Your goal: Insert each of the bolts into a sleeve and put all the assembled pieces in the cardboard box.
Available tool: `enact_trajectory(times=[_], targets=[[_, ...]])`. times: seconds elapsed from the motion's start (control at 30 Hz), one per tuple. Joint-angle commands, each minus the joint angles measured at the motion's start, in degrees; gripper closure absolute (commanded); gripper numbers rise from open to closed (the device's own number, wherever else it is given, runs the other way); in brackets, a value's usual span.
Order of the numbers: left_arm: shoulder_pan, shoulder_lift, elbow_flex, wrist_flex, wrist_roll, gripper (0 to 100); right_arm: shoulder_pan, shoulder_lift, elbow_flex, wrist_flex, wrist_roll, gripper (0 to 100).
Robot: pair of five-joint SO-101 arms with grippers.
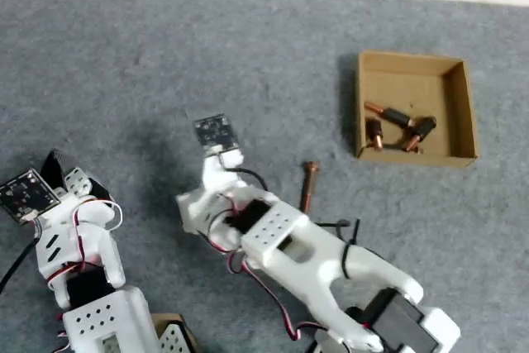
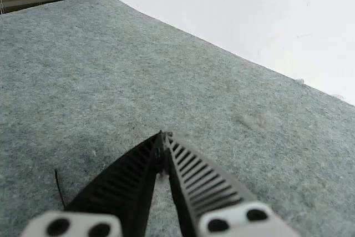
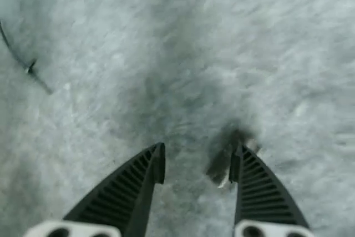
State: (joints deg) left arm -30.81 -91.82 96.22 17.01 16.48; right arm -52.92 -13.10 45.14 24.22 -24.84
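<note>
Your left claw [image 2: 165, 136] is clenched, tips together and empty, raised over the grey desk [image 2: 111, 70]. In the high view your left arm [image 1: 78, 245] sits at 8 o'clock.

Your right claw [image 3: 198, 158] is released, jaws wide apart and pointed down at the desk. A small dark bit [image 3: 221, 165] lies just beside one finger, too blurred to name. Your right arm [image 1: 285, 237] runs in from 5 o'clock toward centre.

One bare bolt [image 1: 308, 186] lies loose on the desk just off centre, close by that arm. The box [image 1: 405, 80] stands at 2 o'clock, well apart from the bolt, with sleeved pieces [image 1: 397, 116] lying inside.
</note>
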Motion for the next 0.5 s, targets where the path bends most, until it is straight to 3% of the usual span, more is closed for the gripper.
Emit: enact_trajectory(times=[0.0,0.47], targets=[[-0.3,-0.4,1.4,0.2,-0.7,99,-0.7,0.7,-4.1,0.9,-0.7,82.5],[-0.3,-0.4,1.4,0.2,-0.7,99,-0.3,7.2,-4.4,0.9,-0.7,82.5]])
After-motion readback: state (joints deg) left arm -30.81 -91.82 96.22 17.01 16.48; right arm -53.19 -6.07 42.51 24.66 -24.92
